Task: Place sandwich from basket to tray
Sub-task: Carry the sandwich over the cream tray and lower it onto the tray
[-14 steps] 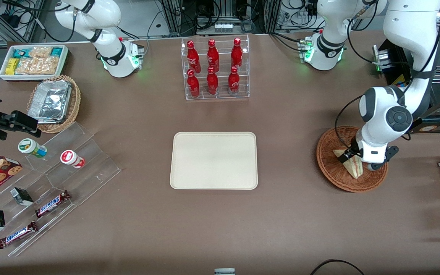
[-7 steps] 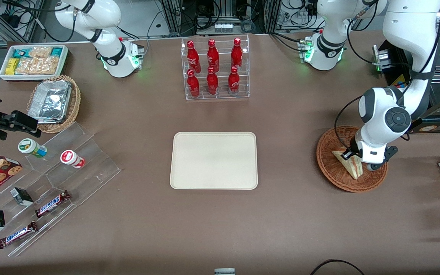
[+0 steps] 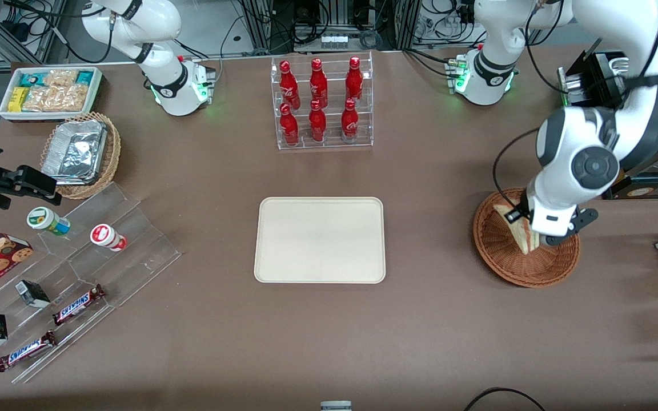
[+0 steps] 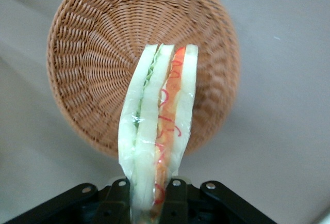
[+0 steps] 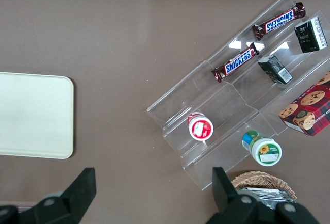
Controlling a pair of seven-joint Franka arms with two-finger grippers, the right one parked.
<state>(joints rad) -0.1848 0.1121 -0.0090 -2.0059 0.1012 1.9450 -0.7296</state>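
The fingers (image 4: 121,201) pinch the sandwich (image 4: 157,141) at its upper end, one on each bread face. The gripper (image 3: 526,228) points downward from the bent left arm, holding the sandwich raised above the basket (image 3: 500,260). The tray (image 3: 320,240) lies on the bench (image 3: 420,319), well apart toward the parked arm.

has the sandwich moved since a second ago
Yes. The sandwich, clamped in the hand, has risen out of the basket and now hangs above it, nearer its rim farthest from the camera.
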